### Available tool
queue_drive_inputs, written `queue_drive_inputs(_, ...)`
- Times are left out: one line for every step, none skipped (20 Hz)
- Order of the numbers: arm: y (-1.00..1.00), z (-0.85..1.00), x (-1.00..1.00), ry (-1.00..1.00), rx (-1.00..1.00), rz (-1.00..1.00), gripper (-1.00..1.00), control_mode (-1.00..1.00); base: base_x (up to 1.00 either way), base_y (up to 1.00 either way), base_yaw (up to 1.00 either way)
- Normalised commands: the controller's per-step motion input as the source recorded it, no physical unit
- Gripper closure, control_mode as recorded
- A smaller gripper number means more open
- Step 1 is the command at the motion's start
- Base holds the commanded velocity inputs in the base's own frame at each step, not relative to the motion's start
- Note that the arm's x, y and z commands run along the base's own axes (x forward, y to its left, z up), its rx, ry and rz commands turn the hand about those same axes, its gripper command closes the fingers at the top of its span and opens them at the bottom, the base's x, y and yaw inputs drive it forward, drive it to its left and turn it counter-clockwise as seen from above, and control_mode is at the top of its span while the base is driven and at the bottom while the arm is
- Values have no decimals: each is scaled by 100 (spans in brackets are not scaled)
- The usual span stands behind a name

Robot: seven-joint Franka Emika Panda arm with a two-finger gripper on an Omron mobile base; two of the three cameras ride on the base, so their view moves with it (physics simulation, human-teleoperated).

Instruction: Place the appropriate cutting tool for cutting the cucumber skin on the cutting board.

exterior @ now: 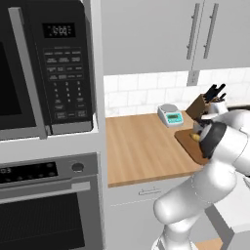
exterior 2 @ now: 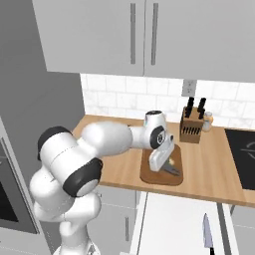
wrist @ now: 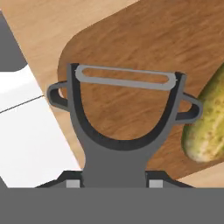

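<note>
Where light wood table (exterior 2: pixel 214 172) meets white tile wall, I see knife block (exterior 2: pixel 191 128) and scale (exterior: pixel 171 115). End effector (wrist: pixel 114 181) clamps peeler (wrist: pixel 124 127), over board (wrist: pixel 144 39). Cucumber (wrist: pixel 209 124) lies on board, just beside peeler.

The microwave (exterior: pixel 46 68) at the upper left of the left base view has a small display with pale digits, and its keypad has rows of labels, but they are too blurred to read. The oven panel (exterior: pixel 29 172) below also shows unreadable marks.
</note>
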Motion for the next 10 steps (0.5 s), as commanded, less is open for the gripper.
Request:
queue_drive_inputs(42, -46, 48, 0, 0, 0, 100, -100, 0, 0, 0)
queue_drive_inputs(31, -51, 45, 0, 0, 0, 100, -100, 0, 0, 0)
queue_drive_inputs(25, -49, 41, 0, 0, 0, 100, -100, 0, 0, 0)
queue_drive_inputs(24, -51, 39, 0, 0, 0, 100, -100, 0, 0, 0)
queue_drive_inputs(17, -50, 36, 0, 0, 0, 100, -100, 0, 0, 0)
queue_drive_inputs(6, -46, 28, 0, 0, 0, 100, -100, 0, 0, 0)
queue_drive_inputs(4, -43, 20, 0, 0, 0, 100, -100, 0, 0, 0)
queue_drive_inputs(3, -43, 19, 0, 0, 0, 100, -100, 0, 0, 0)
queue_drive_inputs(4, -41, 13, 0, 0, 0, 100, -100, 0, 0, 0)
queue_drive_inputs(11, -42, 11, 0, 0, 0, 100, -100, 0, 0, 0)
